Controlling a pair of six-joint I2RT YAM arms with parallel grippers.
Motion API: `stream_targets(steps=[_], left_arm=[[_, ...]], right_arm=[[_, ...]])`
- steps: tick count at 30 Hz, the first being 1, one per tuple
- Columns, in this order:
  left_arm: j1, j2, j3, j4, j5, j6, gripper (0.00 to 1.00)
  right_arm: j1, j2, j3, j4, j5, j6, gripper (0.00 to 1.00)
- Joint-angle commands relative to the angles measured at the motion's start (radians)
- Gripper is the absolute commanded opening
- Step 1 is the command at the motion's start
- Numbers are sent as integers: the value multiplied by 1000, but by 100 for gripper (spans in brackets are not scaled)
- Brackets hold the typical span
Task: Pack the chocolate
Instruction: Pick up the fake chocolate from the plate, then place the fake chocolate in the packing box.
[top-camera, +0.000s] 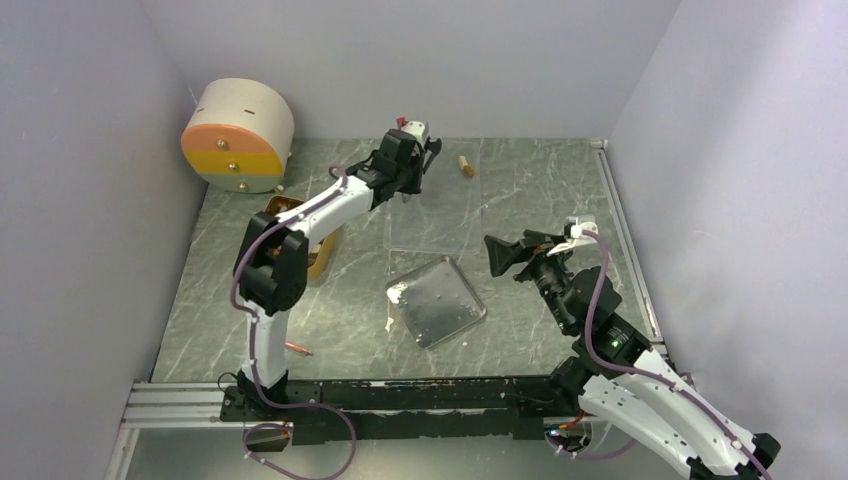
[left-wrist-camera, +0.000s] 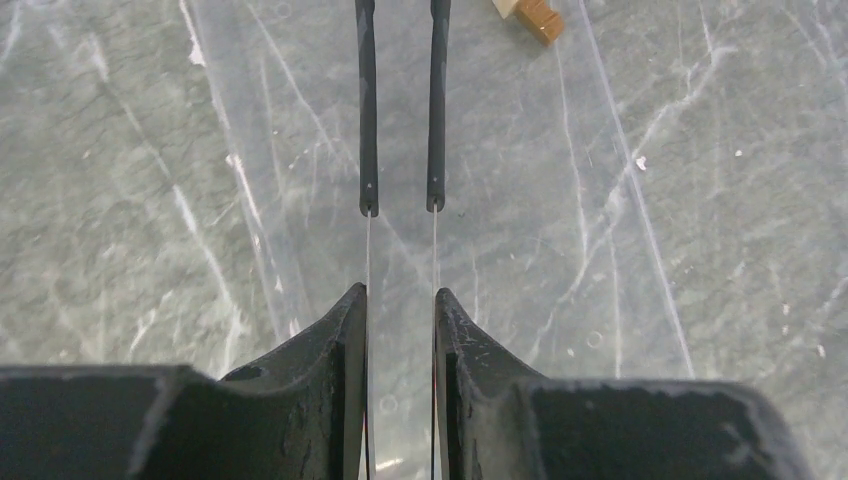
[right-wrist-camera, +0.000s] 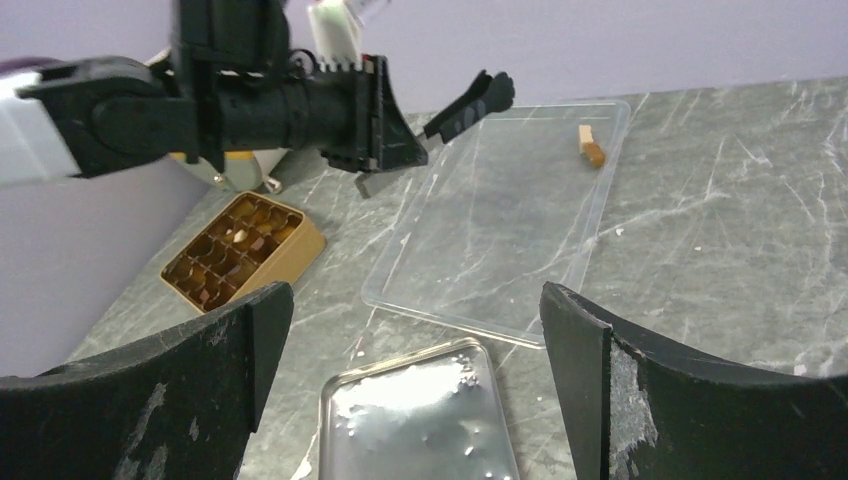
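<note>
One chocolate, a cream and brown block, lies at the far edge of a clear plastic tray. It also shows in the left wrist view and the right wrist view. My left gripper is shut on black-tipped tweezers and hovers over the tray, left of the chocolate. The tweezers' tips stand apart and hold a dark chocolate. The golden-tan compartment box holds several chocolates. In the top view the box is partly hidden by the left arm. My right gripper is open and empty.
A metal tray smeared with white lies at mid-table, below the right gripper. A cream, orange and yellow drum stands at the back left. A red-orange pen lies by the left arm's base. Walls close in three sides.
</note>
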Motion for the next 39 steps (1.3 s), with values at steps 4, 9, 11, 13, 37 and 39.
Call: stream_targets(steps=[4,9,11,13,37,39], left_arm=[[1,-176,-34,-150,-64,-70,24],[4,-289,-116,-224,-125,-72,24],[10,-338,-151,-248,-143,-70,24],[23,-375,-175,-288,-149,-77,24],[286,-803,-371,-804,-94,-64,27],[287,-811,-376,-834,-92,-74,27]], right_arm=[[-1,-8,-6,24,-17,6,100],[-1,-19,-15,23,-21,7,100],[-1,-19,-18,22,-20,5,100],[-1,-18,-15,20,-20,5,100],[-1,47,-30,73,-62,19,100],[-1,52,-26,66,-64,22,100]])
